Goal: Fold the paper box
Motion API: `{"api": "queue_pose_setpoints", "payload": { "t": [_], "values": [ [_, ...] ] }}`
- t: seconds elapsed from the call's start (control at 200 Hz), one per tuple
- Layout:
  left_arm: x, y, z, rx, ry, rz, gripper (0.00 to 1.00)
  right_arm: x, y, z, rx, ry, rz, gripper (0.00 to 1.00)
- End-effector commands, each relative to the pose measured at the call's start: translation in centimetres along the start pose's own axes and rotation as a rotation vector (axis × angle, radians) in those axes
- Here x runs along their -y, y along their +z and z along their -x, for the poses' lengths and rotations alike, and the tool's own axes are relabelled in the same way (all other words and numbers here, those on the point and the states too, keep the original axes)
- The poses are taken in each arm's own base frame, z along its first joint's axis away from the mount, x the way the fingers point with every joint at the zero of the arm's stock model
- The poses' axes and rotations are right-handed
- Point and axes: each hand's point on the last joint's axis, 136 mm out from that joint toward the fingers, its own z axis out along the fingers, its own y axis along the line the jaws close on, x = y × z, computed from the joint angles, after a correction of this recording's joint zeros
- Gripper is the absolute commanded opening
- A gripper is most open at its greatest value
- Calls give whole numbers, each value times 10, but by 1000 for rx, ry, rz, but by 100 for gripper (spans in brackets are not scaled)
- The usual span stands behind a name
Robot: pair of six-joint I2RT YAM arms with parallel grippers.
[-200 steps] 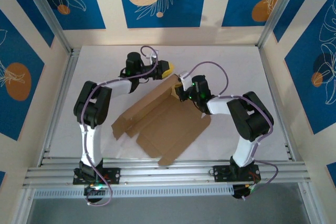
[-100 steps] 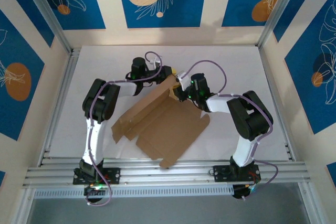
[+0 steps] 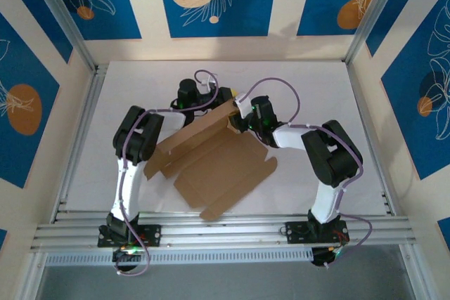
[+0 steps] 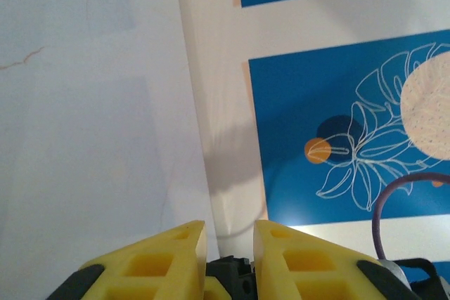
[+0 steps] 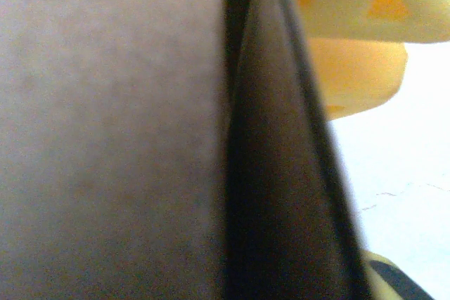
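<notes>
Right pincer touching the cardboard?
Touching. The right wrist view shows the cardboard edge-on inside the right pincer, flush against its yellow finger, with no gap.

Left wrist view. We see the left gripper [image 4: 228,235] at the lower edge, its two yellow fingers [image 4: 158,261] standing slightly apart. Beyond them lies the white surface [image 4: 91,103], which meets a cream wall [image 4: 218,103] bearing a blue leaf-patterned panel [image 4: 330,103]. A purple cable [image 4: 374,216] arcs at lower right.
</notes>
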Motion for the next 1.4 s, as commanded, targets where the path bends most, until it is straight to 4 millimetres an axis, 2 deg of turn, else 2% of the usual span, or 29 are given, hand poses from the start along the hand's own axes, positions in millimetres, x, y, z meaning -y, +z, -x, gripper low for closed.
{"api": "queue_pose_setpoints", "payload": {
  "t": [0.0,0.11,0.27,0.53,0.76,0.88,0.96,0.995,1.065,1.12,1.291,1.391],
  "values": [
    [5,30,-66,-160,-21,-63,23,2,16,-43,-164,35,-70,25],
    [11,31,-76,-160,-35,-80,22,7,22,-45,-193,48,-111,22],
    [9,34,-83,-155,-74,-110,21,1,25,-44,-188,30,-118,28],
    [20,36,-92,-131,-82,-133,19,23,26,-43,-206,77,-265,3],
    [24,33,-91,-103,-83,-131,20,22,32,-43,-226,29,-321,1],
    [22,32,-91,-91,-80,-115,19,34,25,-42,-212,18,-397,0],
    [22,31,-90,-84,-81,-113,20,33,27,-44,-225,37,-368,0],
    [22,31,-88,-81,-81,-112,20,31,28,-44,-229,46,-347,4],
    [19,28,-83,-67,-84,-101,23,29,27,-43,-223,62,-326,22],
    [16,21,-75,-42,-90,-93,24,28,23,-40,-199,82,-294,30],
    [21,-9,-40,35,-77,-79,23,30,3,-32,-116,147,-201,43],
    [29,-23,-24,62,-47,-61,24,26,-4,-28,-84,166,-124,47]
  ]
}}
